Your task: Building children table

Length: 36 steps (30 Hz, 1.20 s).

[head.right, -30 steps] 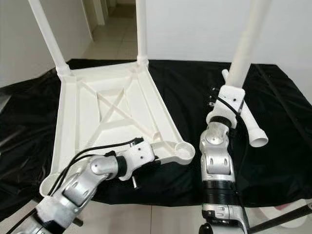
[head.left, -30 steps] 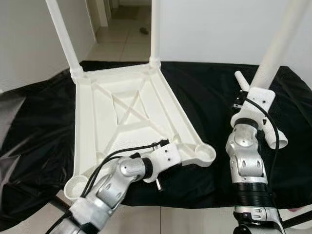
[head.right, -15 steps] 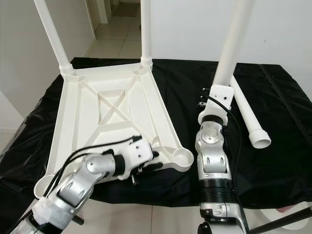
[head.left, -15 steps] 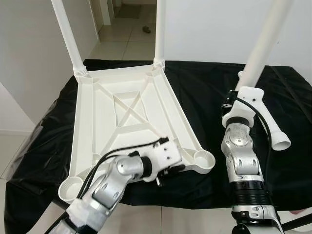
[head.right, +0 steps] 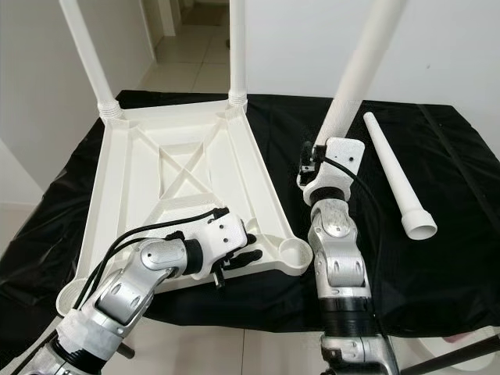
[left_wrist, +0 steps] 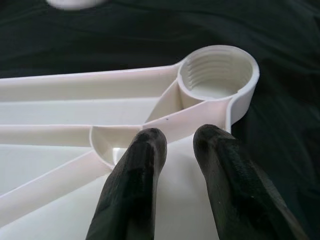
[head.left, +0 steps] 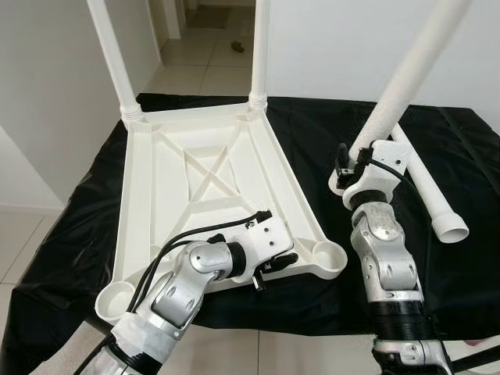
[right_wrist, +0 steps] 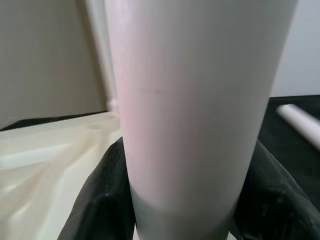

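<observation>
White leg clamped between right gripper fingers.

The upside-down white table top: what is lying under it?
Under the table top lies a black cloth, spread past it on every side; a loose white leg also rests on it. What supports the cloth is covered and cannot be seen.
</observation>
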### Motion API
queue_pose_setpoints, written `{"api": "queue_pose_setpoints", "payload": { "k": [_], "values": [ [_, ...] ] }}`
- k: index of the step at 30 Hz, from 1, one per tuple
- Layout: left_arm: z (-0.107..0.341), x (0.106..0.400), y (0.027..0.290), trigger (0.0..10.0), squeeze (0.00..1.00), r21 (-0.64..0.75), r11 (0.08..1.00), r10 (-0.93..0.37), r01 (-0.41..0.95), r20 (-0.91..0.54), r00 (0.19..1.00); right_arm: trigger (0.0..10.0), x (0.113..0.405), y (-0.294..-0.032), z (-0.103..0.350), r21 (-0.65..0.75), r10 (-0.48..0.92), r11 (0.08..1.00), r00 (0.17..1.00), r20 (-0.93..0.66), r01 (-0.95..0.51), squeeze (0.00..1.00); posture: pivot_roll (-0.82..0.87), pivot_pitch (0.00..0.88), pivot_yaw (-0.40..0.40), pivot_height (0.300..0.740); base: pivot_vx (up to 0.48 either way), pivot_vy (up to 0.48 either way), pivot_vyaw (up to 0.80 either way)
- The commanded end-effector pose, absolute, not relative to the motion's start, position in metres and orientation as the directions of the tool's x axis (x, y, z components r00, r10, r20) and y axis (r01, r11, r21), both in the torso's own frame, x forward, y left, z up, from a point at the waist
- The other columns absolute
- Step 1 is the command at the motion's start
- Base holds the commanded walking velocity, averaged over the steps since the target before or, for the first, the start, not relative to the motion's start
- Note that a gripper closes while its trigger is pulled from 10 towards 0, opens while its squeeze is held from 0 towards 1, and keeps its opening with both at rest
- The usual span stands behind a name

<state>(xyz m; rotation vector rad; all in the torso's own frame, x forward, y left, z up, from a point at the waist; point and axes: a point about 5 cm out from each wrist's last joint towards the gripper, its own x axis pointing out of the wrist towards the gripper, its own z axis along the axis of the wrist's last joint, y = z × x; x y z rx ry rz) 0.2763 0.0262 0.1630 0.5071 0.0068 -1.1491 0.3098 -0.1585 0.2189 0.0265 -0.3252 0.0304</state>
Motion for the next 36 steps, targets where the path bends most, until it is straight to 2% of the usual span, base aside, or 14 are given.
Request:
{"api": "queue_pose_setpoints", "payload": {
  "k": [1,18,25,36],
  "values": [
    [0.16,0.284,0.03,10.0,0.0,0.405,0.425,-0.806,0.81,-0.238,0.542,10.0,0.302,-0.15,0.219,0.039,0.102,0.992,0.942,0.321,-0.12,0.0,0.01,0.078,-0.008,0.74,0.0,0.0,0.0],
    [0.158,0.282,0.022,10.0,0.0,0.398,0.432,-0.807,0.81,-0.23,0.543,10.0,0.275,-0.148,0.199,0.019,0.197,0.978,0.949,0.245,-0.208,0.0,-0.01,0.081,-0.009,0.74,0.0,0.0,0.0],
    [0.158,0.282,0.018,10.0,0.0,0.393,0.436,-0.809,0.81,-0.223,0.544,10.0,0.248,-0.149,0.196,0.022,0.249,0.966,0.948,0.198,-0.258,0.0,-0.03,0.086,-0.018,0.74,0.0,0.0,0.0],
    [0.159,0.287,0.015,10.0,0.0,0.395,0.451,-0.803,0.8,-0.212,0.557,10.0,0.231,-0.152,0.197,-0.019,0.239,0.97,0.944,0.228,-0.241,0.0,-0.05,0.074,-0.013,0.74,0.0,0.0,0.0]
  ]
}}
